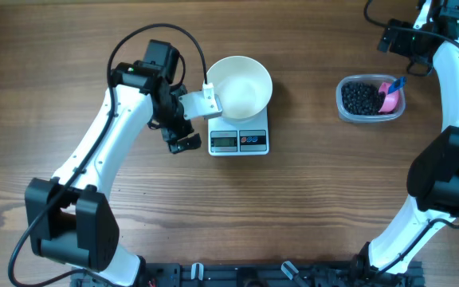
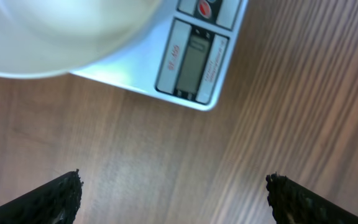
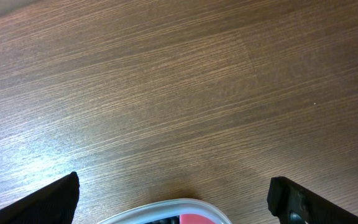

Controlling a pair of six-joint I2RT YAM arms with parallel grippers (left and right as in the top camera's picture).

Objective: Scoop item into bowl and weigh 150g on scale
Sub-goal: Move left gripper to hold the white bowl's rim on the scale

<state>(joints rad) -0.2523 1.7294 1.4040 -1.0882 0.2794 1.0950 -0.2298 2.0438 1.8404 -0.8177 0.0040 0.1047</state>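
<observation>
- My left pincer (image 2: 176,200) stands wide apart and empty, at the bottom of its wrist view, near the scale (image 1: 239,141).
- The bowl (image 1: 240,85) sits on the scale, upper centre overhead.
- My right pincer (image 3: 174,198) gapes empty by the tub (image 1: 345,112) of beans (image 1: 361,98), upper right.

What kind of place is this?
Probably a robot test bench, not a kitchen: a left arm and a right arm stand at a wooden table with a scale, a bowl and a tub of beans.
</observation>
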